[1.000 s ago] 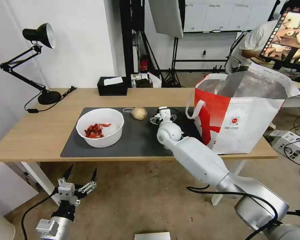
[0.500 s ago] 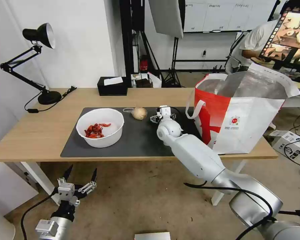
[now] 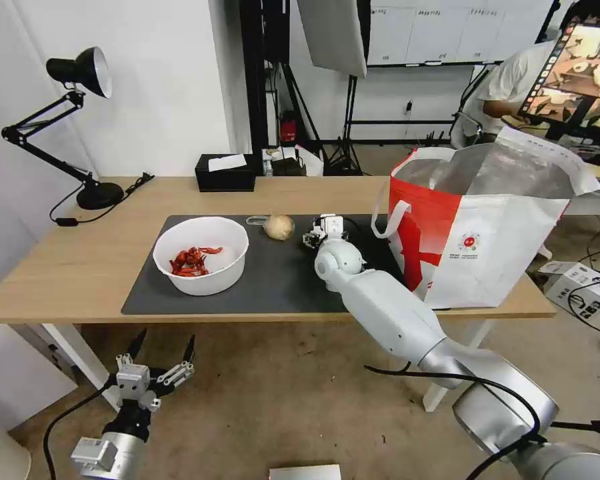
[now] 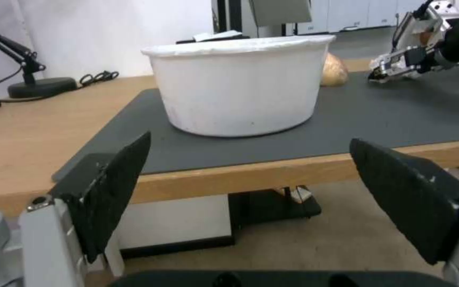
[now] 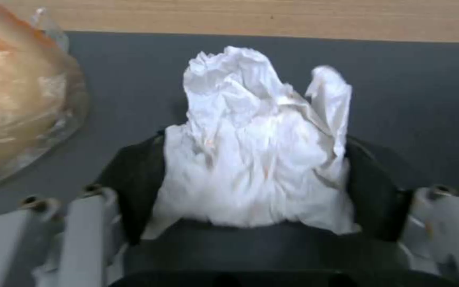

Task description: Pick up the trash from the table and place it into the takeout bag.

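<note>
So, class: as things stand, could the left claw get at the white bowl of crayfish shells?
Probably not yet. The left claw hangs open below the table edge, so the tabletop blocks a straight reach. Lifted, its path to the white bowl looks free.

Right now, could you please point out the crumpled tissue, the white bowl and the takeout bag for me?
crumpled tissue [image 5: 256, 159]: right wrist view, middle of the wad between the pads.
white bowl [image 3: 210, 280]: head view, outer front wall.
takeout bag [image 3: 500, 260]: head view, white front panel beside the logo.
</note>
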Motion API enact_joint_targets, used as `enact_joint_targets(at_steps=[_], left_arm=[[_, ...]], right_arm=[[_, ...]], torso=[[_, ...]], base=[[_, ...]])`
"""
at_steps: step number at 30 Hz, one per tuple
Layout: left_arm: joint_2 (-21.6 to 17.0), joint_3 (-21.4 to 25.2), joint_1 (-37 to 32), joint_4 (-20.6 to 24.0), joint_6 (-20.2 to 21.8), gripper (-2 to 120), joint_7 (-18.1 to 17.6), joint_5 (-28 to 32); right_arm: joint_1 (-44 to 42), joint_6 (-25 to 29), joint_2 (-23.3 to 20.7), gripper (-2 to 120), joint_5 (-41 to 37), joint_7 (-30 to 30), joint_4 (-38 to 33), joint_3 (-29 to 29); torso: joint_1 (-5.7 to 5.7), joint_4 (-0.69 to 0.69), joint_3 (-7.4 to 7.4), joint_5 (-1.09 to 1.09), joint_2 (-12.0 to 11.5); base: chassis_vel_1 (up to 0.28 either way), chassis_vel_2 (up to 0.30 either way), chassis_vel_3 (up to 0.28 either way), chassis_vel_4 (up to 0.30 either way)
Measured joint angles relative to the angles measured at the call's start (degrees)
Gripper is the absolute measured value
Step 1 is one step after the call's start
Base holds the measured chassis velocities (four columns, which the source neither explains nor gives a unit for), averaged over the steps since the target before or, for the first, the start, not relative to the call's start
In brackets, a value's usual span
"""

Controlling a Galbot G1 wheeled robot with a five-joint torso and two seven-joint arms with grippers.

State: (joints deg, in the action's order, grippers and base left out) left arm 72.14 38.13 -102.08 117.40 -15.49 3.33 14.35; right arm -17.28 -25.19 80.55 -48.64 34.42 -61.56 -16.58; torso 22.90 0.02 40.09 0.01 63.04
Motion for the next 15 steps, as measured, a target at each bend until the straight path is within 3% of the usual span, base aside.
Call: enact_joint_targets(at_steps=[3,5,7,9,11,13,15], left_arm=[[0.00,-0.16,0.00,0.09,0.02,100,-0.01,0.00],[0.01,-0.20,-0.02,0.18,0.03,100,-0.01,0.00],[0.02,-0.32,-0.11,0.28,0.05,100,-0.01,-0.05],[0.02,-0.34,-0.13,0.29,0.05,100,-0.02,-0.06],[0.02,-0.47,-0.23,0.46,0.07,100,-0.02,-0.13],[0.03,-0.51,-0.24,0.49,0.07,100,-0.03,-0.15],[0.10,-0.67,-0.37,0.71,0.09,100,-0.06,-0.18]], right_arm=[[-0.50,0.32,-0.39,54,0.04,-0.01,-0.92,-0.05],[-0.66,0.48,-0.60,52,0.05,-0.01,-1.33,-0.10],[-1.09,0.62,-1.27,40,0.06,0.12,-2.42,-0.27],[-1.14,0.64,-1.34,38,0.06,0.14,-2.52,-0.28],[-1.72,1.10,-1.89,25,0.09,0.46,-3.48,-0.26],[-1.84,1.26,-2.02,23,0.10,0.49,-3.69,-0.25],[-2.41,2.37,-2.83,11,0.39,0.52,-4.68,-0.24]], torso=[[0.00,0.03,0.01,0.00,0.00],[0.01,0.03,0.01,0.00,-0.01],[0.00,-0.04,0.02,0.00,0.00],[0.01,-0.04,0.02,0.00,0.00],[0.01,-0.04,0.02,-0.01,-0.01],[0.02,-0.04,0.02,-0.01,-0.01],[0.02,-0.04,0.03,-0.01,-0.01]], base=[[0.000,0.000,0.000,0.000],[0.000,0.000,0.000,0.000],[0.000,0.000,0.000,0.000],[0.000,0.000,0.000,0.000],[0.000,0.000,0.000,0.000],[0.000,0.000,0.000,0.000],[0.000,0.000,0.000,0.000]])
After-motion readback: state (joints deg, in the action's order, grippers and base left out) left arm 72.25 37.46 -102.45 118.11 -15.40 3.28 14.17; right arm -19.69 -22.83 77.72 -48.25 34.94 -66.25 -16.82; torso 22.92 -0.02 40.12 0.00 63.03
